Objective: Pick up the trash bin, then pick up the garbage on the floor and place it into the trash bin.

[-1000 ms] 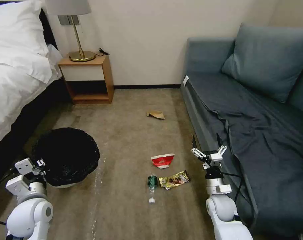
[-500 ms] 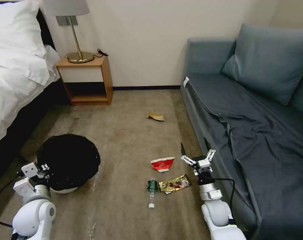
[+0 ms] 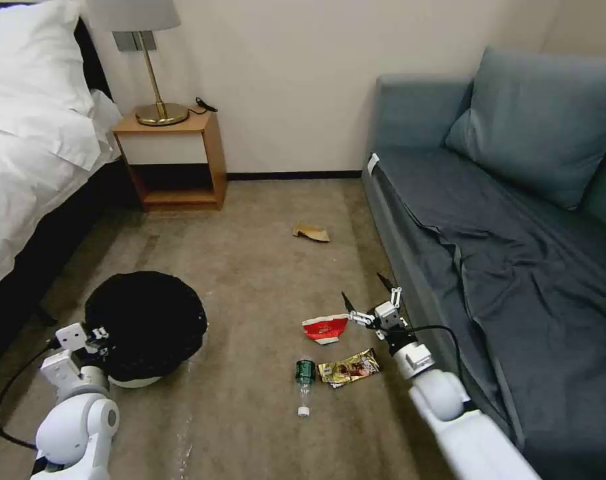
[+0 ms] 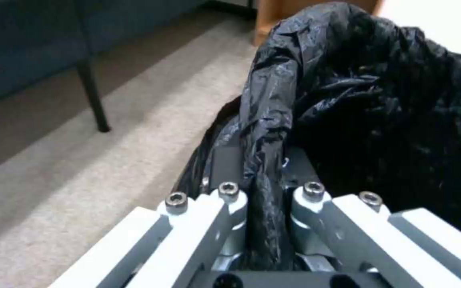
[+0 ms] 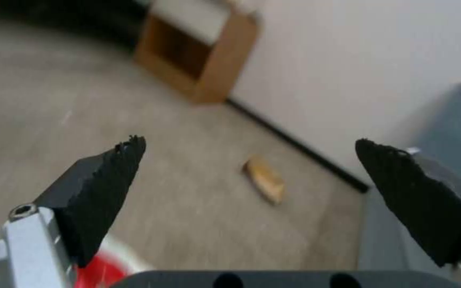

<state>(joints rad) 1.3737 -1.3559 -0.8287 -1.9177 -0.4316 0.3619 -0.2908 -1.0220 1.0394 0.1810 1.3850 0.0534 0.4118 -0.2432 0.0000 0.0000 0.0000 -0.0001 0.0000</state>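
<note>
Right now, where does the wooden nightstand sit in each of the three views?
Head view: nightstand at the far wall, beside the bed.
Left wrist view: nightstand corner beyond the trash bin.
Right wrist view: nightstand against the wall.
Shared landmark: the wooden nightstand.

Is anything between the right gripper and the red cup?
Nothing visible. The open right gripper hangs just right of the red cup, with bare carpet between. The left gripper grips the bin rim.
</note>
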